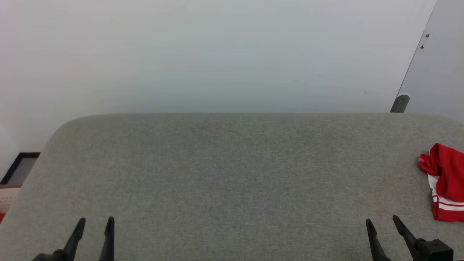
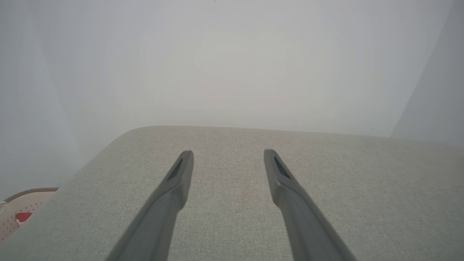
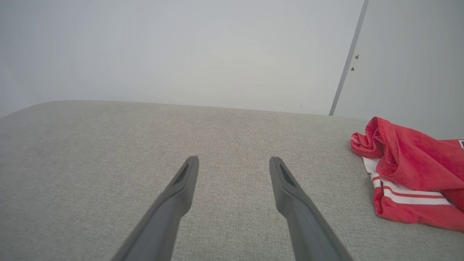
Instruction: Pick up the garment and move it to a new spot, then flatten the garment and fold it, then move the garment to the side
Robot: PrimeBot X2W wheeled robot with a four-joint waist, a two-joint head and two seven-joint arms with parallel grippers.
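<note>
a grey fabric table [image 1: 232,174] under a pale wall: the crumpled garment [image 1: 446,181] lies at the far right edge, nearest the right gripper [image 1: 382,221]; the left gripper [image 1: 96,222] is well apart. both grippers empty, fingers spread.

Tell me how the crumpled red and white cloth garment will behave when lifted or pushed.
The crumpled red and white cloth garment looks floppy: its soft folds suggest it would drape when lifted. It seems thin, so probably light. Pushed on the grey fabric surface, it would likely bunch up.
</note>
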